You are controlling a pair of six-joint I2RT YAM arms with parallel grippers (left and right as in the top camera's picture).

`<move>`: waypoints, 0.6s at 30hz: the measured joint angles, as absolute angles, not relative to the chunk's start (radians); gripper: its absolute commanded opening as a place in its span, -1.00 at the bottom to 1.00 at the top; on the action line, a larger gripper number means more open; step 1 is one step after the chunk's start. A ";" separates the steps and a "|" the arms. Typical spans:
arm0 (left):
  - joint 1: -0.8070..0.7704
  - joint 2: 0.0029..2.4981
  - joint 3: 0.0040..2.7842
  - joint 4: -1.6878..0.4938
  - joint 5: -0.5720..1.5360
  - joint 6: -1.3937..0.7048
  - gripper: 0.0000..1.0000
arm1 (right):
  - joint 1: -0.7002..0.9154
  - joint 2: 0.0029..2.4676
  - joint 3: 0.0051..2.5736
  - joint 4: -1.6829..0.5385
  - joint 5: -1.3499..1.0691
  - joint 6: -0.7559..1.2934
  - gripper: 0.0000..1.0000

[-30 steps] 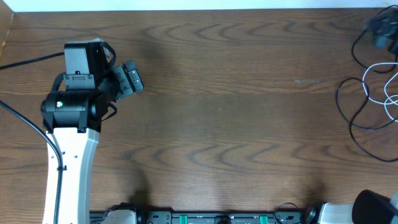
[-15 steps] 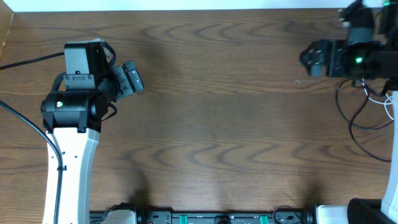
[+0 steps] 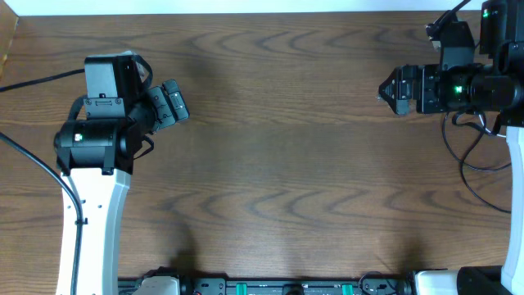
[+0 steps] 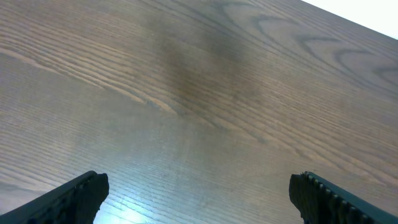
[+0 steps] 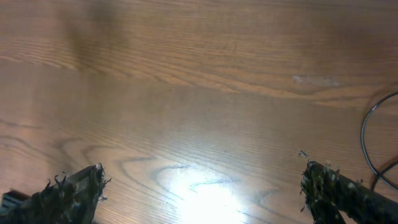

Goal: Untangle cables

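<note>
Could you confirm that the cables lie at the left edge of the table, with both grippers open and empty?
Not quite: the overhead view shows the cables at the right edge of the table, by the right arm. The left gripper and right gripper are indeed open and empty.

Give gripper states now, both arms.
Left gripper: open, holding nothing.
Right gripper: open, holding nothing.
</note>
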State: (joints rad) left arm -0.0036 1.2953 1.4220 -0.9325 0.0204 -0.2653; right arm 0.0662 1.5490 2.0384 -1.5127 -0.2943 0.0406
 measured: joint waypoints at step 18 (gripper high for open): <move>-0.004 1.295 1.422 -0.932 0.020 -0.265 0.96 | 0.152 1.335 1.506 -0.759 -0.103 0.041 0.98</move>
